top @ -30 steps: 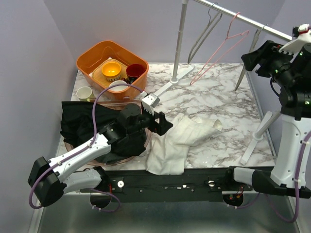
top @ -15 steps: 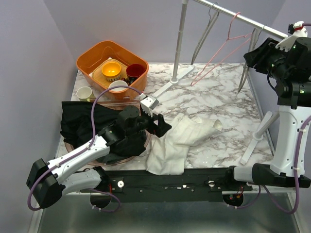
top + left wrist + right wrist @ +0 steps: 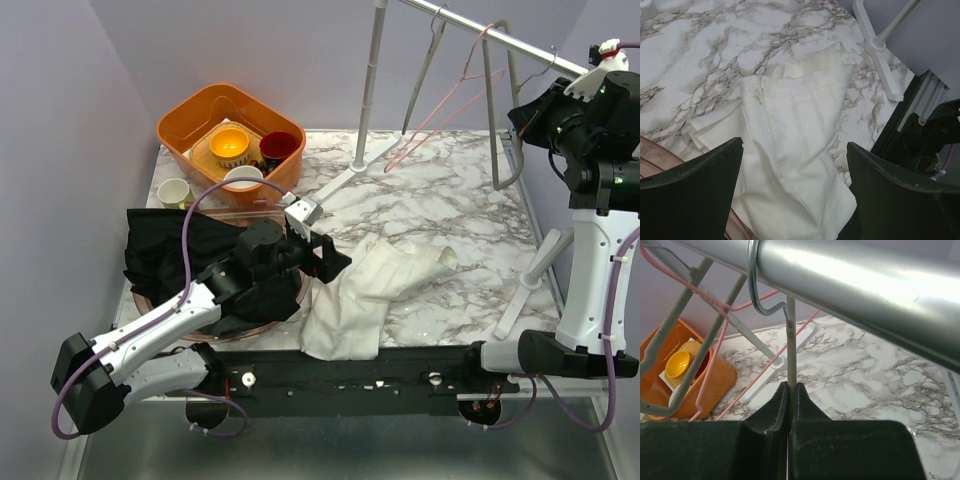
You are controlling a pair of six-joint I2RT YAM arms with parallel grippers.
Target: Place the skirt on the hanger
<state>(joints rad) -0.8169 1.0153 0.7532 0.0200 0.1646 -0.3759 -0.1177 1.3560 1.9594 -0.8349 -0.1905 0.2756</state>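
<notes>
The white skirt (image 3: 365,290) lies crumpled on the marble table near the front edge. My left gripper (image 3: 318,238) hovers well above its left part, jaws wide open, and the left wrist view shows the skirt (image 3: 800,135) between and below the open left gripper (image 3: 795,150). A grey hanger (image 3: 491,110) hangs by its hook from the metal rail (image 3: 470,25) at the back right. My right gripper (image 3: 522,120) is up at the rail. In the right wrist view the right gripper (image 3: 791,387) is shut on the thin stem of the hanger (image 3: 791,340).
A pink wire hanger (image 3: 440,110) and another grey hanger (image 3: 425,70) hang further left on the rail. An orange basin (image 3: 190,110) with bowls stands at the back left, a small cup (image 3: 173,190) beside it. A black garment (image 3: 160,250) lies under my left arm. The rack's feet (image 3: 350,175) rest on the table.
My right gripper has closed on the grey hanger's stem, and the hanger has swung to hang more upright. The left arm has edged slightly, still open over the skirt.
</notes>
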